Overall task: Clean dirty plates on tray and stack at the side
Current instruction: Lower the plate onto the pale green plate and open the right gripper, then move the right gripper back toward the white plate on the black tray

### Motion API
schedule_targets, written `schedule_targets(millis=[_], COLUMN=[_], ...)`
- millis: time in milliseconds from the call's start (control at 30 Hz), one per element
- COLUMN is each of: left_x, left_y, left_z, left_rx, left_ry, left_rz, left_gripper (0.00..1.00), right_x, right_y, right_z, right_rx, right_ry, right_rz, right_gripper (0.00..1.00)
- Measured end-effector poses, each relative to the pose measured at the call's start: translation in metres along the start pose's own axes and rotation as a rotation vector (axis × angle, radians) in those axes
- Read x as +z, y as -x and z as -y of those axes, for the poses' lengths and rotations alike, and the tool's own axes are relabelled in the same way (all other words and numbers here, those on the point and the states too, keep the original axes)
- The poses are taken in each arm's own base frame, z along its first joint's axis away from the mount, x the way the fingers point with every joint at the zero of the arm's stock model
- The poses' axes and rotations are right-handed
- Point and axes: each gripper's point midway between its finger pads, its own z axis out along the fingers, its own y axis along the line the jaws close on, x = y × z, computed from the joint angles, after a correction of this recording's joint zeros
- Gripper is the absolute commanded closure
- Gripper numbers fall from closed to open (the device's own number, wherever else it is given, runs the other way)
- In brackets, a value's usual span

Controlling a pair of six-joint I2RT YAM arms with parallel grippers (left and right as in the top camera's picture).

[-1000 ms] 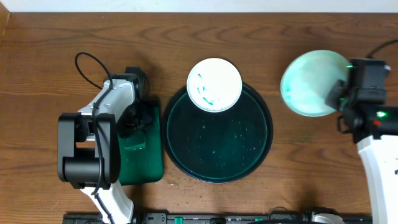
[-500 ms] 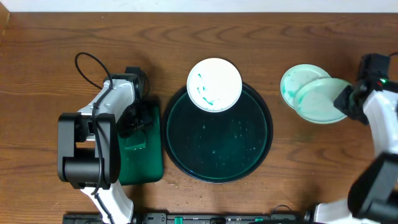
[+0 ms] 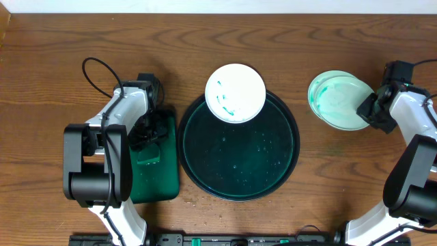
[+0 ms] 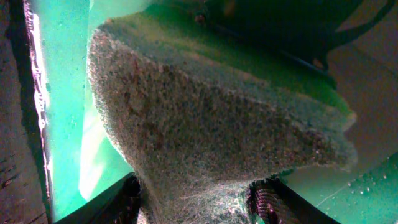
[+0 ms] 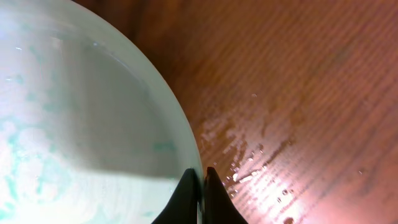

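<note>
The table (image 3: 68, 41) is carrying everything. The tray (image 3: 239, 164) is sitting at its middle, with wet specks showing on its dark floor. The small tray (image 3: 160, 181) is lying just to the left of it, close to its rim.

The marked plate (image 3: 235, 93) is resting on the tray's far rim, overhanging it towards the back, with green streaks on its left half. Well to the right of the tray, the other two plates are lying on the table. The top plate (image 3: 341, 106) is overlapping the lower plate (image 3: 313, 91), offset to the right so that a crescent of the lower one is showing. Both are looking pale green with smears. Whether the top plate is lying flat cannot be told.

The right gripper (image 3: 371, 109) is pinching the right-hand rim of the top plate, its fingers closed tight on the edge in the wrist view. Drops of water are glinting on the wood beside that rim.

The left gripper (image 4: 196, 200) is hanging over the small tray and grasping the sponge (image 4: 205, 118), a grey-brown block. One of its fingers (image 4: 118, 202) is pressing each side of the block.
</note>
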Motion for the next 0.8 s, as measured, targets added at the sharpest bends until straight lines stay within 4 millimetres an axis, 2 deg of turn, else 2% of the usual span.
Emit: schedule_targets(millis=[67,100,167,267,333,400,500,667,800], left_x=[0.0,0.0,0.0,0.0,0.0,0.0,0.0,0.0,0.0], left_y=[0.0,0.0,0.0,0.0,0.0,0.0,0.0,0.0,0.0], left_z=[0.0,0.0,0.0,0.0,0.0,0.0,0.0,0.0,0.0], left_rx=[0.0,0.0,0.0,0.0,0.0,0.0,0.0,-0.001,-0.001], left_ry=[0.0,0.0,0.0,0.0,-0.001,-0.001,-0.001,-0.002,-0.001], left_rz=[0.0,0.0,-0.001,0.0,0.0,-0.001,-0.001,-0.001,-0.001], left_gripper=[0.38,0.38,0.38,0.38,0.38,0.38,0.38,0.38,0.38], right_x=[0.0,0.0,0.0,0.0,0.0,0.0,-0.001,-0.002,-0.011], right_y=[0.003,0.003,0.006,0.007,0.009,0.011,0.016,0.013,0.01], right_z=[-0.003,-0.005,-0.008,-0.013,-0.015,-0.018,-0.026,-0.032,-0.037], right_rx=[0.003,0.005,0.013,0.017,0.022,0.021,0.004,-0.023,-0.071], right_ry=[0.015,0.023,0.037,0.063,0.074,0.089,0.131,0.163,0.176], right_rz=[0.01,0.012,0.019,0.022,0.027,0.035,0.05,0.036,0.004], right_gripper=[0.98,0.93,0.71,0.77,0.73,0.63,0.59,0.58,0.58])
